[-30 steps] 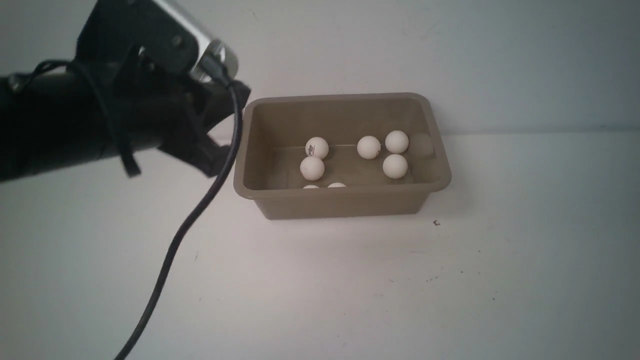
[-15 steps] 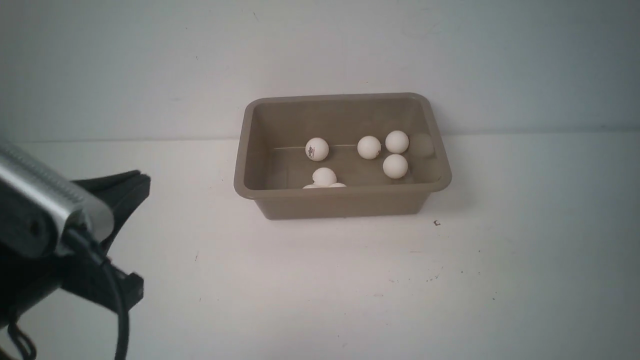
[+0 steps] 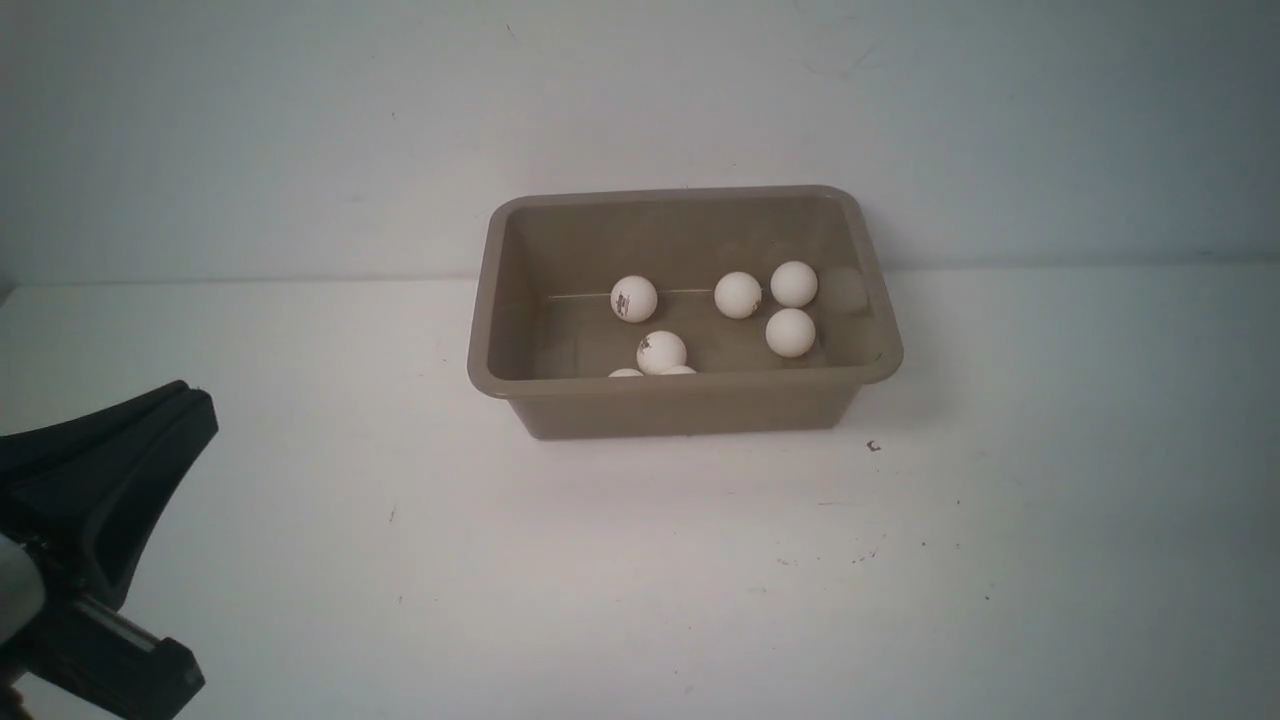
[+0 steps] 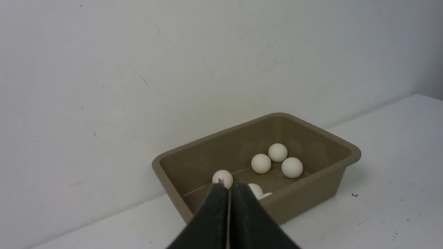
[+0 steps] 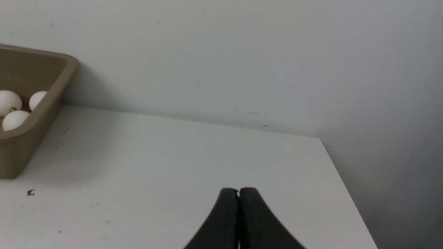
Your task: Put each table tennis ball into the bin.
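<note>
- Seven table tennis balls is my count in the front view, all inside the bin: five fully visible on the floor of it, plus two slivers poking up just behind the near wall. Could be one more hiding behind that wall, can't tell.
- None left on the tabletop in any of the three views, so my read is the job is basically done.
- The bin sits against the back wall, long axis running left to right, roughly centred between the two arms.
- The left gripper is raised well above the table at the near left, well apart from the bin; the bin lies ahead of it and off to its right. Its jaws are pressed together with nothing between them, clear from the left wrist view.
- The right gripper doesn't show in the front view at all. Its wrist view has the jaws closed and empty, with only the bin's corner and three balls at the edge.
- Honestly neither arm is near; if a stray ball did turn up, it'd come down to which side it's on.
</note>
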Action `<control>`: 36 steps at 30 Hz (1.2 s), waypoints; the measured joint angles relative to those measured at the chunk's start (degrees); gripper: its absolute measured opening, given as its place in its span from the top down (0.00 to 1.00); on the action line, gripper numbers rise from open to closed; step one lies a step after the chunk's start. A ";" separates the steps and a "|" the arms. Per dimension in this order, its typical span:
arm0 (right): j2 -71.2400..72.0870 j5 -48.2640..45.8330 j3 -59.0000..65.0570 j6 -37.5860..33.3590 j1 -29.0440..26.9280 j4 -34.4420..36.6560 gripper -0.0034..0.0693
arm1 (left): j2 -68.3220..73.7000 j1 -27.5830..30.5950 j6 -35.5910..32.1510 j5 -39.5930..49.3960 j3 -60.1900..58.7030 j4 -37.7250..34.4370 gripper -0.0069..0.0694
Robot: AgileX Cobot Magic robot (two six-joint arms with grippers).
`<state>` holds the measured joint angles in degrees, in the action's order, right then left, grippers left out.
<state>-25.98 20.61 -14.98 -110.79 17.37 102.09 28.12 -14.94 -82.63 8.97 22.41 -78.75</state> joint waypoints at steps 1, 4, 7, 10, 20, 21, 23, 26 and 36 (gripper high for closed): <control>0.00 0.00 0.00 0.00 0.00 0.00 0.98 | 0.00 0.00 0.00 0.00 0.00 -0.09 0.91; 0.00 0.00 0.00 0.12 0.00 0.04 0.98 | 0.00 0.00 0.00 0.00 0.00 -0.14 0.91; 0.00 0.00 0.00 -0.27 0.00 0.11 0.98 | 0.00 0.00 0.00 0.00 0.00 -0.14 0.91; 0.00 0.00 0.00 -0.31 0.00 0.11 0.98 | -0.09 0.00 -0.22 -0.06 0.00 -0.14 0.91; 0.04 0.05 0.00 -0.44 0.00 0.11 0.98 | -14.95 16.05 -4.68 -6.31 -0.79 -2.58 0.91; 0.04 0.05 0.00 -0.44 0.00 0.11 0.98 | -15.69 16.41 -4.68 -6.49 -0.90 -2.70 0.91; 0.04 0.05 0.00 -0.44 0.00 0.11 0.98 | -19.79 20.18 -4.74 -9.95 -3.09 -4.39 0.91; 0.04 0.05 0.00 -0.44 0.00 0.11 0.98 | -22.19 21.92 -4.80 -13.42 -6.51 -7.52 0.91; 0.04 0.05 0.00 -0.44 0.00 0.11 0.98 | -25.45 22.17 -11.24 -17.55 -12.18 -12.62 0.91</control>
<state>-25.93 20.67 -14.98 -111.23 17.37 102.20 2.67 7.24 -93.86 -8.58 10.23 -91.37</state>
